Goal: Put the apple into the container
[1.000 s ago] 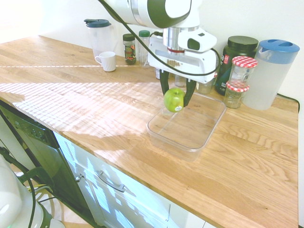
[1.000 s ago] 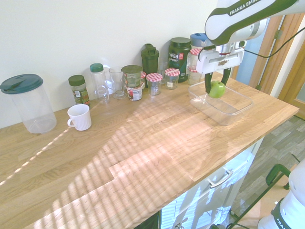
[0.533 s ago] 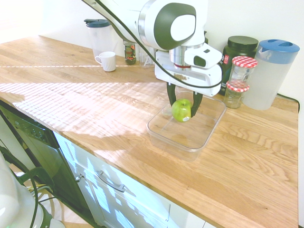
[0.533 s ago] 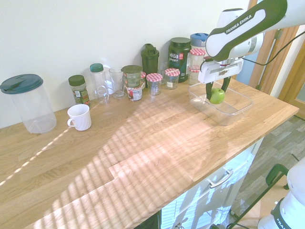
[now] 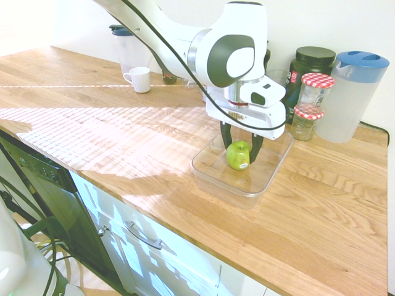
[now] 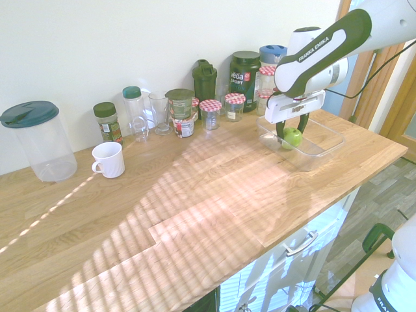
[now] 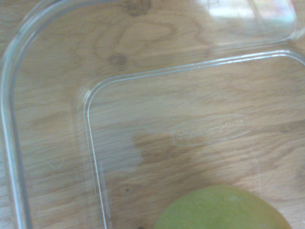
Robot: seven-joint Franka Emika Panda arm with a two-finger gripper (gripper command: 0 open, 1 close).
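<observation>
The bright-green apple (image 5: 238, 155) with a small pale sticker is held between the dark fingers of my gripper (image 5: 239, 148), which is shut on it. The apple (image 6: 292, 136) hangs low inside the container (image 5: 217, 176), a clear low-walled rectangular tub on the wooden counter, close to its floor. In the second exterior view the gripper (image 6: 291, 133) reaches down into the container (image 6: 324, 144) near its left end. The wrist view shows the container's rounded corner (image 7: 86, 95) and the top of the apple (image 7: 224, 210) at the picture's lower edge.
Behind the tub stand glass jars with red-checked lids (image 5: 315, 92), a dark tub (image 5: 308, 68) and a blue-lidded pitcher (image 5: 352, 92). A white mug (image 6: 108, 160), bottles, glasses (image 6: 158, 112) and another pitcher (image 6: 39, 140) line the wall. The counter's front edge (image 5: 203, 246) is near.
The gripper has come down and moved a little over the tub with the apple, from above the rim to inside the container near its floor. It stays shut on the apple.
</observation>
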